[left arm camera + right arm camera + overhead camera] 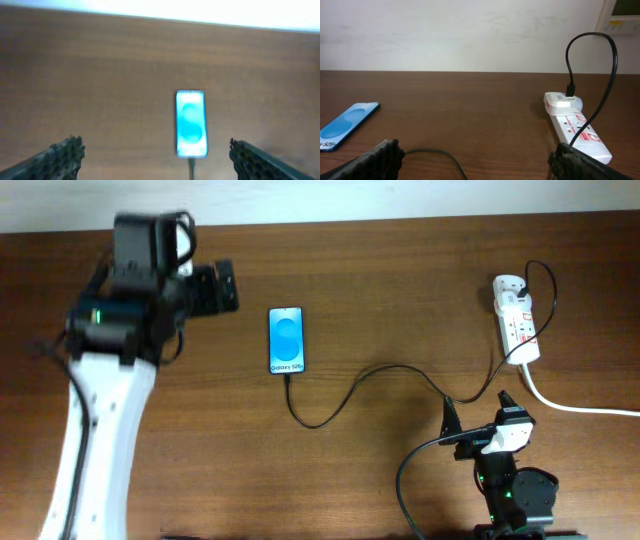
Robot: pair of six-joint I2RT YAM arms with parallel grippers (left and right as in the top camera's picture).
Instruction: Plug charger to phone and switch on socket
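From where I stood, the phone (286,340) lay flat on the counter (400,280) with its blue screen lit. The black charger cable (345,395) already seemed to be plugged in. Its tip met the phone's bottom edge, and from there it dipped, looped away to the right of the phone and climbed to the white power strip (517,320), which sat well off to the phone's right. There the cable arched high and came down into the strip's far end. So the plugging half looked done to me. What remained, I judged, was pressing the switch, though the red switches (580,119) were too small for me to say whether one was on or off. The left claw (155,147) hung just to the left of the phone, pointed toward it, its fingers spread wide with nothing between them. The right claw (476,150) sat lower and further right of the phone, facing the strip but not touching it. It too gaped fully open and held nothing, and the slack of the cable ran across the counter in front of it. The strip's thick white cord (585,408) trailed off further to the right. I reckoned the right claw was the one placed to reach the switch.
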